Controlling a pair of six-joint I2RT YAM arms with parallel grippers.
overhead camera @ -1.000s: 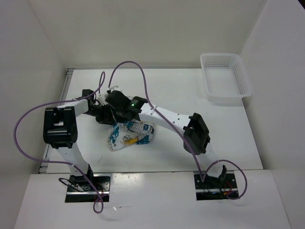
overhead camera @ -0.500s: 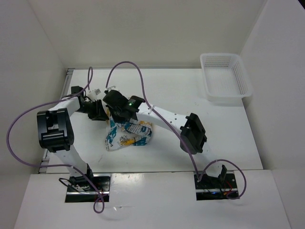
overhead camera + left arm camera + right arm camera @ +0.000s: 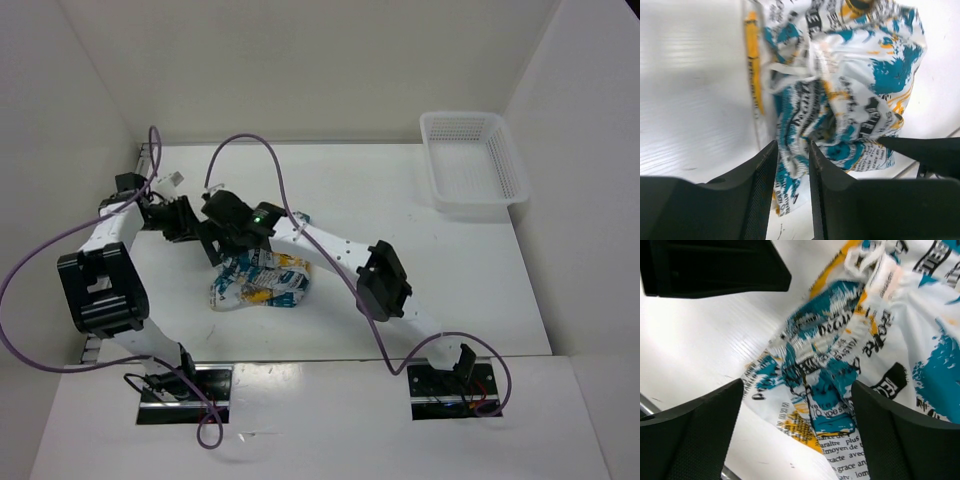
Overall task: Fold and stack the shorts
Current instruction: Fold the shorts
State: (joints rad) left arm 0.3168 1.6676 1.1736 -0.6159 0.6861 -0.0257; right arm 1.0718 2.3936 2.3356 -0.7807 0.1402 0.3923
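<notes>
One pair of shorts [image 3: 258,285] (white, with teal and orange print) lies bunched on the bench [image 3: 430,270], left of centre and well apart from the single mesh basket [image 3: 472,160] at the far right. Two pincers meet at its far edge. The left pincer [image 3: 791,146] is nearly closed, holding nothing. The right pincer [image 3: 797,385] gapes wide over the cloth, gripping nothing.

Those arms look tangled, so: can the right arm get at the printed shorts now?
Probably yes: the right gripper hangs open just over the shorts, nothing between them; the left gripper is alongside, holding nothing.
</notes>
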